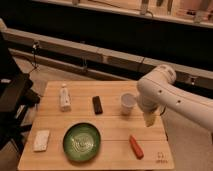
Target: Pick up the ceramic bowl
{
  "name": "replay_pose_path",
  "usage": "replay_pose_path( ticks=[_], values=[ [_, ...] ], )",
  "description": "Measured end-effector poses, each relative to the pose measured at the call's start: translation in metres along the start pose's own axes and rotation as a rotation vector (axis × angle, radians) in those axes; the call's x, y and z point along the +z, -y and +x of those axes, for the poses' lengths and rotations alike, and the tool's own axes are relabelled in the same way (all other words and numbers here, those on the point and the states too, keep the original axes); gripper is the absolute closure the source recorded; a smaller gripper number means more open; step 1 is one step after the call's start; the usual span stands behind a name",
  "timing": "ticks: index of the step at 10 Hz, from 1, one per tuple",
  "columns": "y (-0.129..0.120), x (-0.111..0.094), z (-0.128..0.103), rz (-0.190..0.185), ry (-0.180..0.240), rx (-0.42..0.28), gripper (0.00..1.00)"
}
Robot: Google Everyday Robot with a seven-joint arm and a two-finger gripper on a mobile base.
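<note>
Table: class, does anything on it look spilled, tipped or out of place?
Nothing stands out. The ceramic bowl sits level near the front; the white cup stands upright, with the gripper hanging beside it.

Wooden table (115,131), green glossy ceramic bowl (82,142) front centre-left, nothing touching it. White arm (167,94) reaches in from the right; gripper (149,119) hangs over the table's right side, just right of white cup (128,103), behind orange-red carrot-like item (136,146), well apart from bowl. Dark block (97,104) mid-table, small white bottle (64,97) back left, pale flat packet (41,140) front left near bowl
</note>
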Motion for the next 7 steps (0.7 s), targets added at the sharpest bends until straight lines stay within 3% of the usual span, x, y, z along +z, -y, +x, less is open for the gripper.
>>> replay_pose_path(
  ticks=[2,5,7],
  values=[
    [0.002,-0.001,-0.008,0.003,-0.002,-0.088,0.20],
    [0.015,0.000,-0.048,0.010,-0.004,-0.349,0.20],
    [0.017,0.001,-0.056,0.008,-0.006,-0.423,0.20]
  ],
)
